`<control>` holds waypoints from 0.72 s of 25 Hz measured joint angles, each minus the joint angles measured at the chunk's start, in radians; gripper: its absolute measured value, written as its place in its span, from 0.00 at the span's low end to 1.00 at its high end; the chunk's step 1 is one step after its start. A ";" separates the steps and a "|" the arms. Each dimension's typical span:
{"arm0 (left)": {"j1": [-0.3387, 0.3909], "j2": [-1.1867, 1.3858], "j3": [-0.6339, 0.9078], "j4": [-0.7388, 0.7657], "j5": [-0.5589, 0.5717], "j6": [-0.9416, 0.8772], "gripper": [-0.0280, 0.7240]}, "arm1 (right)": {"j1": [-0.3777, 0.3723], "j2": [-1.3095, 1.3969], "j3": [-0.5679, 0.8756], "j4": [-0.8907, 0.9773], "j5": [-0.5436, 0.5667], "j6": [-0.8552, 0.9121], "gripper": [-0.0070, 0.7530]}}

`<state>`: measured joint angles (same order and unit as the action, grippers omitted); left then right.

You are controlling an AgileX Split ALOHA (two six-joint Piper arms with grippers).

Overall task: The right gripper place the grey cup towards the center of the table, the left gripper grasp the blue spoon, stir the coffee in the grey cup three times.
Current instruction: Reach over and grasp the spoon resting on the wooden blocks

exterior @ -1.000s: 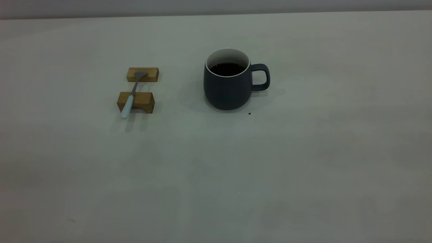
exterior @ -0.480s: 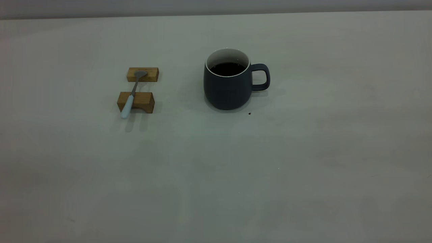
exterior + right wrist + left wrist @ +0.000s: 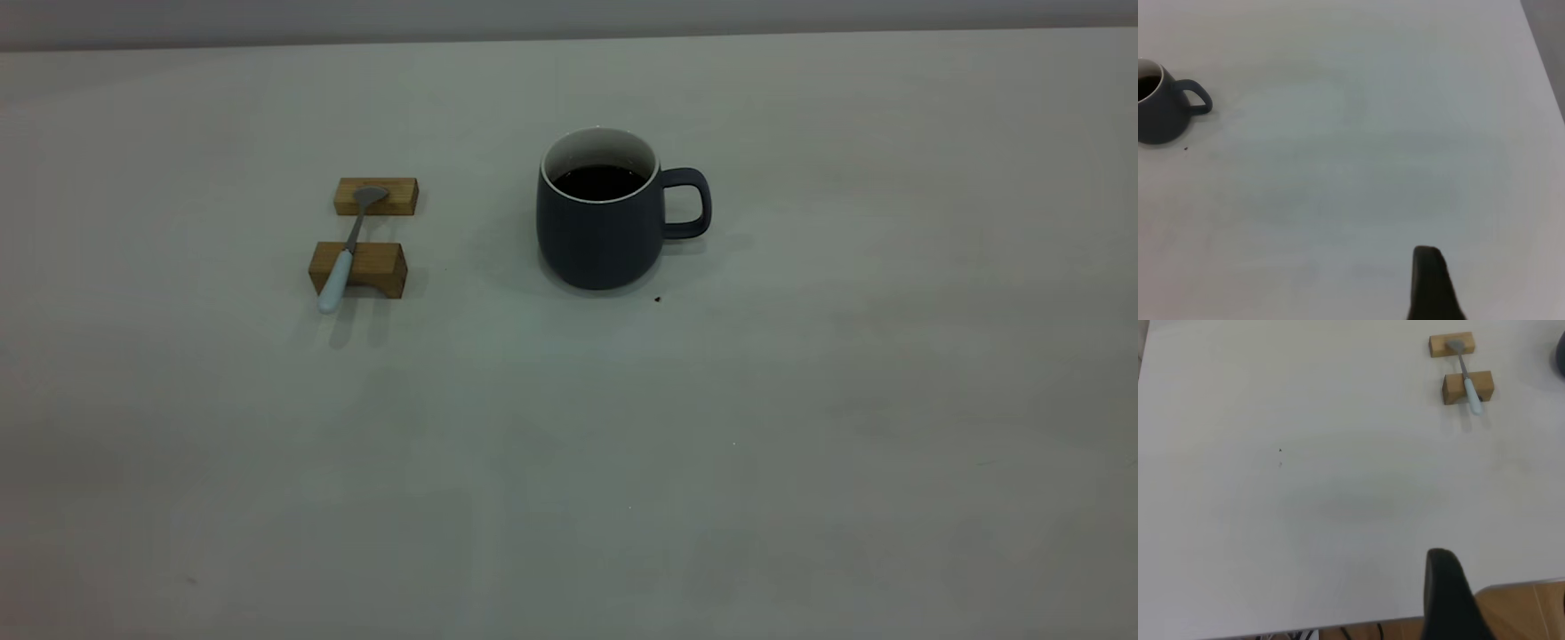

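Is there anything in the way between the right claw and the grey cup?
Nothing visible. In the right wrist view only bare table lies between the right claw's finger and the grey cup. Its handle faces the right arm's side.

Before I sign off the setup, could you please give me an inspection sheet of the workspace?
Surface: table off-white, one dark speck near the cup.
Job's things: grey cup upright, holding coffee, handle toward the right arm's side; blue spoon lying across two wooden blocks.
Clutter: nothing seen.
Grippers: left gripper and right gripper only partly visible, far from both items.
Cables: dark ones on the floor by the table's near edge.
Surroundings: grey strip beyond the table's far edge.
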<state>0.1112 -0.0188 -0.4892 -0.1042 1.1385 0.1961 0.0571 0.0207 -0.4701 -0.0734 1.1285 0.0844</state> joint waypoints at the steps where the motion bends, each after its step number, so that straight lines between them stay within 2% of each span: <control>1: 0.000 0.000 0.000 0.000 0.000 0.000 0.68 | 0.000 0.000 0.000 0.000 0.000 0.000 0.69; 9: 0.000 0.041 -0.009 -0.014 -0.013 -0.084 0.68 | -0.002 0.000 0.000 0.001 0.000 0.000 0.61; 13: 0.000 0.242 -0.048 -0.027 -0.080 -0.101 0.71 | -0.002 0.000 0.000 0.001 0.000 0.000 0.57; 18: 0.000 0.593 -0.156 -0.054 -0.168 -0.102 0.80 | -0.002 0.000 0.000 0.001 0.000 0.001 0.52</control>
<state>0.1112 0.5747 -0.6449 -0.1578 0.9708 0.0944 0.0548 0.0207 -0.4701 -0.0728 1.1285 0.0853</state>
